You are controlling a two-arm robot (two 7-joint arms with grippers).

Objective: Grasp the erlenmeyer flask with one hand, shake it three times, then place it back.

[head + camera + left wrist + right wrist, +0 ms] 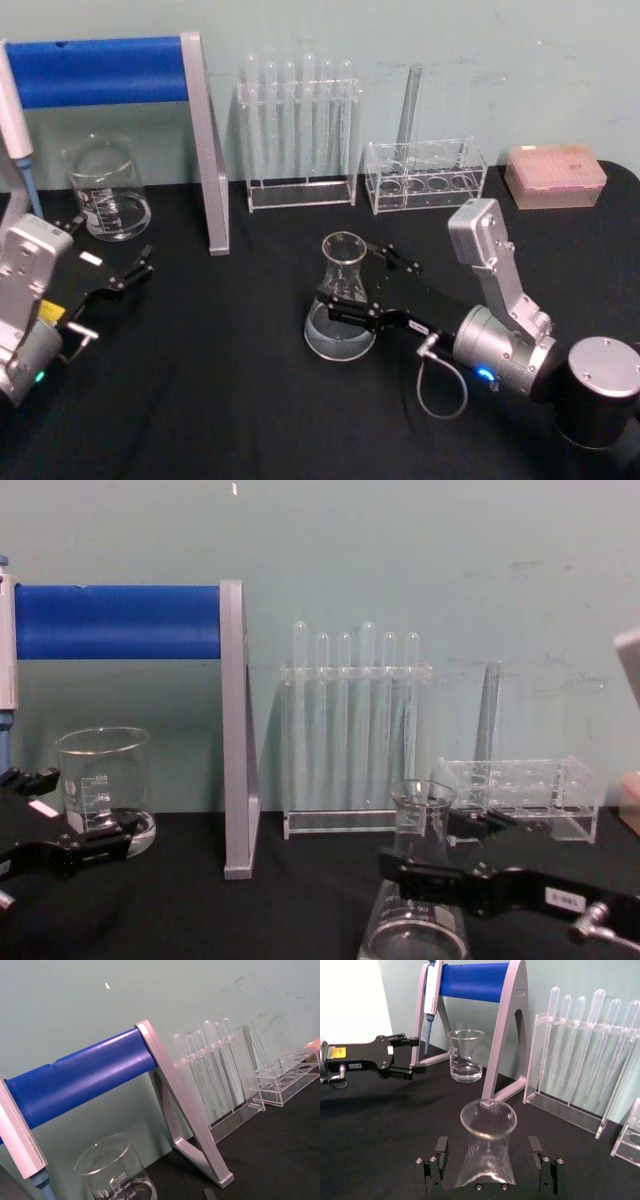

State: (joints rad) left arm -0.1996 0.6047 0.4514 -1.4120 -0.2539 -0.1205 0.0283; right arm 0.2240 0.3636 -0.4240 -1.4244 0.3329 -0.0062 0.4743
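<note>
The erlenmeyer flask [338, 335] stands upright on the black table, clear glass with a little liquid in its wide base. My right gripper [346, 279] reaches in from the right and is open, one finger on each side of the flask's neck. In the right wrist view the flask [485, 1160] sits between the two fingers [440, 1149] with a gap on both sides. In the chest view the flask [415, 930] stands behind the near finger [430, 873]. My left gripper [105, 250] rests open at the table's left, holding nothing.
A glass beaker [106, 190] stands at the back left beside a grey stand with a blue bar [95, 70]. A rack of test tubes [298, 130] and a low clear rack [425, 175] line the back. A pink box [555, 175] sits at the back right.
</note>
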